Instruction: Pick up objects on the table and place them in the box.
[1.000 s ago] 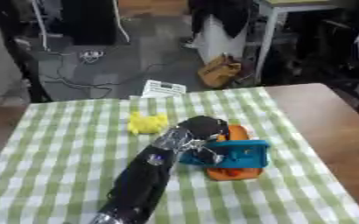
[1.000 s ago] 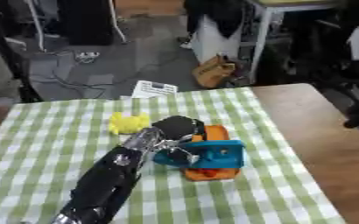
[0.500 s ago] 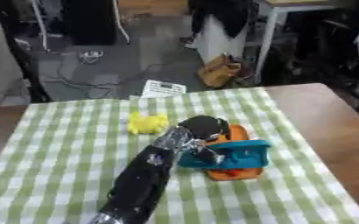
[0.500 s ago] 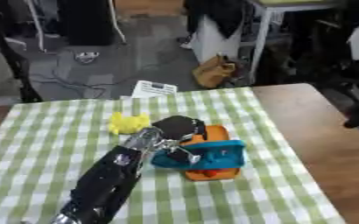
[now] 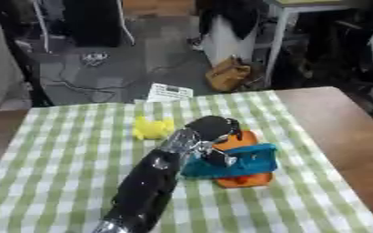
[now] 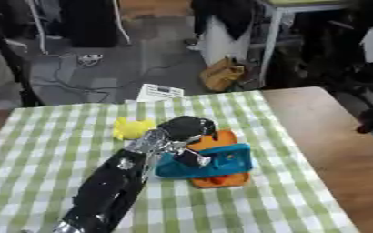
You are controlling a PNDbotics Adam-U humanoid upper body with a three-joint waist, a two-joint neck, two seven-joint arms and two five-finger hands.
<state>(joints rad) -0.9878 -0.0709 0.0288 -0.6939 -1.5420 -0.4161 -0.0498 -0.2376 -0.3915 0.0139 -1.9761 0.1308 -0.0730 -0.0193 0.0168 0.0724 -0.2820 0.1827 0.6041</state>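
Your left hand is at the teal box, which is tilted above an orange tray mid-tabletop; I cannot tell the hand's finger state. The yellow toy lies just beside it, toward the far edge.

One arm shows, a thick glossy black forearm with pale reflections along its shell. At the wrist a silver metal joint section catches the light. The left hand beyond it is rounded and black, with small silver parts showing at the fingers.
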